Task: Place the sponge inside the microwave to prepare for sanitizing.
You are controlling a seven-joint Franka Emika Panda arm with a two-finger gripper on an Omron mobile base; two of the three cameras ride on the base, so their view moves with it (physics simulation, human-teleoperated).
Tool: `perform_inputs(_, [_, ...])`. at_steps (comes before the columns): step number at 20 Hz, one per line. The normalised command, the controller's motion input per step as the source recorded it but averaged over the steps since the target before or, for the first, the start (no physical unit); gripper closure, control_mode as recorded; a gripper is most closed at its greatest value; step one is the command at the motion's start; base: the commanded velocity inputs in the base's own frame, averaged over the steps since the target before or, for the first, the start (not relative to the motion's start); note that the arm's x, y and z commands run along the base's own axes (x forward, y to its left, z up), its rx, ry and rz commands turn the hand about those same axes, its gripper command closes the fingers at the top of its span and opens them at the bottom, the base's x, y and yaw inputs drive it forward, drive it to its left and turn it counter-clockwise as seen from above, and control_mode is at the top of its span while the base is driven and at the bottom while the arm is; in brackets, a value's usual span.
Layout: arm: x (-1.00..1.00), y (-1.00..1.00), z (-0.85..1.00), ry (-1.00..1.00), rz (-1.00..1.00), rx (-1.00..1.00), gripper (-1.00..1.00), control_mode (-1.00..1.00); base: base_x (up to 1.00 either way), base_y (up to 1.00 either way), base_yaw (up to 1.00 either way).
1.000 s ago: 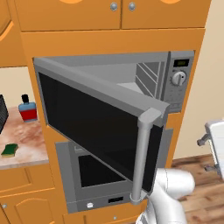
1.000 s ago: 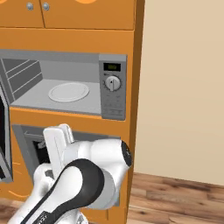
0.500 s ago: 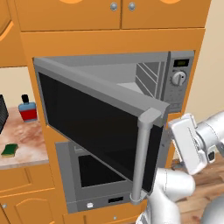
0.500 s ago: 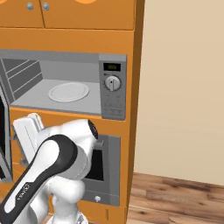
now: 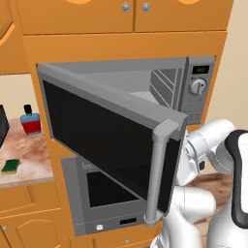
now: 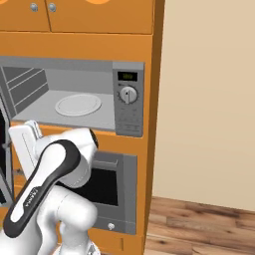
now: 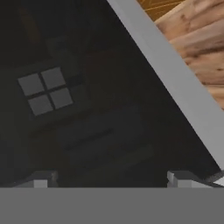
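The microwave (image 5: 198,92) is built into the orange cabinet wall, and its dark glass door (image 5: 106,140) stands swung wide open toward me. Inside, a white turntable plate (image 6: 78,104) lies on the grey floor. The sponge (image 5: 9,166), green over yellow, lies on the marble counter far to the left, well away from the arm. My gripper (image 7: 111,180) is open with nothing between its fingertips (image 7: 41,179). It faces the door's dark glass close up, beside the door's grey frame edge (image 7: 175,92). The hand sits just behind the door's free edge, near the bar handle (image 5: 160,174).
A grey oven (image 6: 114,189) sits under the microwave. A blue-and-red bottle (image 5: 30,120) stands on the counter (image 5: 34,155) behind the sponge. The open door blocks the way between arm and counter. Wood floor (image 6: 199,224) and a beige wall lie to the right.
The arm has swung left from the right side. Its hand has come in close behind the open door's free edge. The jaws have stayed open, and the sponge has not moved.
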Motion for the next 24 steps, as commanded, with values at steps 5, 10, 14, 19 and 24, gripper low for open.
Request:
perform_inputs(5, [0.07,0.54,0.0,0.0,0.16,0.0,-1.0,-1.0,0.0,0.0,0.0])
perform_inputs(10, [-0.03,0.74,0.0,0.0,0.17,0.01,-1.0,-1.0,0.0,0.0,0.0])
perform_inputs(14, [-0.34,0.9,-0.1,0.0,0.1,0.02,-1.0,-1.0,0.0,0.0,0.0])
perform_inputs(19, [-0.19,0.93,-0.34,0.0,-0.06,0.01,-1.0,-1.0,0.0,0.0,0.0])
perform_inputs(24, [-0.18,0.78,-0.49,-0.04,-0.19,0.06,-1.0,-1.0,0.0,0.0,0.0])
